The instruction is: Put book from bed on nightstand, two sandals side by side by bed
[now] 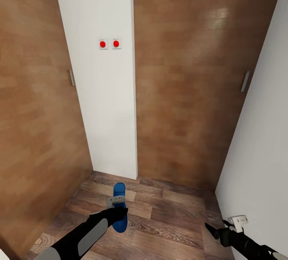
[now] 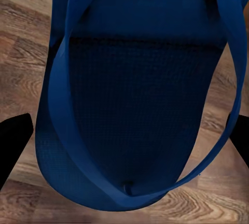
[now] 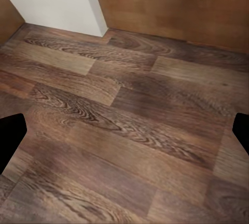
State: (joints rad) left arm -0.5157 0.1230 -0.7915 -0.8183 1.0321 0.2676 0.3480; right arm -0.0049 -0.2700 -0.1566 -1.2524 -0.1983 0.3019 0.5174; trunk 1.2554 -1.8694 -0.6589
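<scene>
One blue sandal (image 1: 119, 196) hangs lengthwise in my left gripper (image 1: 117, 211), low over the wood-plank floor. In the left wrist view the sandal (image 2: 140, 94) lies footbed-up with its strap showing, and a black finger (image 2: 14, 141) presses against each long edge. My right gripper (image 1: 211, 228) hovers at the lower right, open with only bare floor between its fingers (image 3: 10, 136). The book, the bed, the nightstand and the other sandal are out of view.
I face a narrow corner: a white wall panel (image 1: 102, 91) carrying two red buttons (image 1: 109, 44), wooden doors with grey handles to the left (image 1: 36, 111) and ahead (image 1: 188, 91), and a white wall (image 1: 264, 152) close on the right. Wood-plank floor (image 1: 168, 216) lies below.
</scene>
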